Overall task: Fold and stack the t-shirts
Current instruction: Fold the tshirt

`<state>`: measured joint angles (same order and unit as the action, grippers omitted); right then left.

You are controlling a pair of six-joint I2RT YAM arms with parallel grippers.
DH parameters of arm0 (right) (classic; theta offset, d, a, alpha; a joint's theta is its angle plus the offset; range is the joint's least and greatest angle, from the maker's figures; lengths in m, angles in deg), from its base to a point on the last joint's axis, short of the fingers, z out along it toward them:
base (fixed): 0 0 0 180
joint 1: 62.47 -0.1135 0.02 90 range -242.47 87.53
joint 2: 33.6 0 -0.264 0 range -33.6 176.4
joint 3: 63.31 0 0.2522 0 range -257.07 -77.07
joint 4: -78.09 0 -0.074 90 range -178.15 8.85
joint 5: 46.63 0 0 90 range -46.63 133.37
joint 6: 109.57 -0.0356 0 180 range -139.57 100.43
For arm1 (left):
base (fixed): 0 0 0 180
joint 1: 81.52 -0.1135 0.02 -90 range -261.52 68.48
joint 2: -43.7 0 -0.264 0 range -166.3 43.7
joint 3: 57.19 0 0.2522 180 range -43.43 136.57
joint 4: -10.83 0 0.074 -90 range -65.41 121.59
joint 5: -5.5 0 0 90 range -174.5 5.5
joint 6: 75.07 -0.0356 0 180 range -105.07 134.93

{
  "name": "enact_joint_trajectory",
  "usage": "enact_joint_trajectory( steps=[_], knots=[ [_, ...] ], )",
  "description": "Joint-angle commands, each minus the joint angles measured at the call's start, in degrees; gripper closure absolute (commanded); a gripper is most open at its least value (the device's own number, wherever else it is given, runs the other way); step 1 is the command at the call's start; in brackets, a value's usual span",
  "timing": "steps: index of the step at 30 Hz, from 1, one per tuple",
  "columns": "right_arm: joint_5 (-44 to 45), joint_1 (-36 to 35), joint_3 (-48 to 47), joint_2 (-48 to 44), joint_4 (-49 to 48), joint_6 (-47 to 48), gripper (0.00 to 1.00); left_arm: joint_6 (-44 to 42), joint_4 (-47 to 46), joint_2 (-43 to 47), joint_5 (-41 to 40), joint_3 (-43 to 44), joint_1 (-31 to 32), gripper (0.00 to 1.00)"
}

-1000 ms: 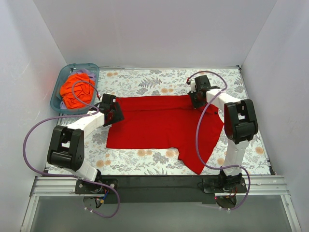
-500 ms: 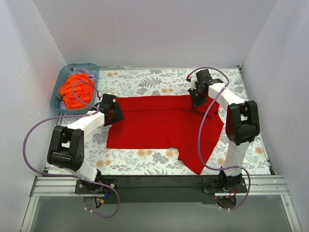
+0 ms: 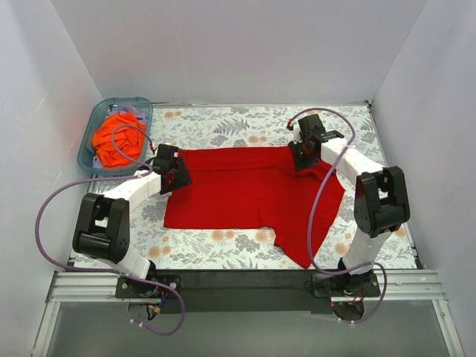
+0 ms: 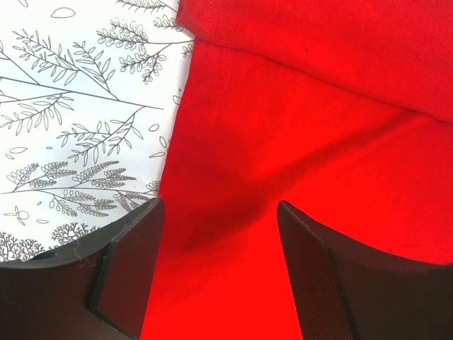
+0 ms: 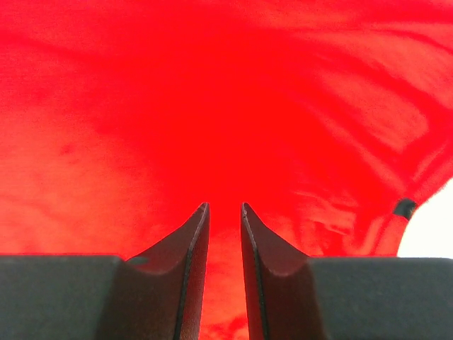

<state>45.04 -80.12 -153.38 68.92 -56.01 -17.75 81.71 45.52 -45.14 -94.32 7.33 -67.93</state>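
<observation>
A red t-shirt lies spread flat on the floral tablecloth, with one part hanging toward the front right. An orange t-shirt sits crumpled in the teal bin. My left gripper rests low over the red shirt's left edge. In the left wrist view the left gripper is open, its jaws wide apart over the red t-shirt. My right gripper is at the shirt's far right corner. In the right wrist view the right gripper is open by a narrow gap just above the red t-shirt.
The teal bin stands at the far left corner, with a bit of lilac cloth under the orange shirt. White walls enclose the table on three sides. Purple cables loop from both arms. A black rail runs along the near edge.
The right gripper's jaws have parted from shut to a narrow gap. The right arm's elbow has swung out to the right. The left arm has not moved.
</observation>
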Motion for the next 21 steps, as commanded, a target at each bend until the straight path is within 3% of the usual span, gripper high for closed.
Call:
enact_joint_trajectory(
  steps=[1,10,21],
  knots=[
    [-2.5,-2.9,2.1,-2.9,-6.6,4.2,0.69,-0.5,-0.4,0.0,0.1,2.1,-0.1,0.37],
    [-1.9,-5.8,4.2,0.2,-10.6,6.4,0.7,-0.5,-0.3,0.1,0.4,2.1,-0.1,0.37],
    [6.1,-5.8,3.0,5.8,-13.0,7.1,0.69,-0.5,-0.3,-0.2,0.8,2.1,0.0,0.37]
  ],
)
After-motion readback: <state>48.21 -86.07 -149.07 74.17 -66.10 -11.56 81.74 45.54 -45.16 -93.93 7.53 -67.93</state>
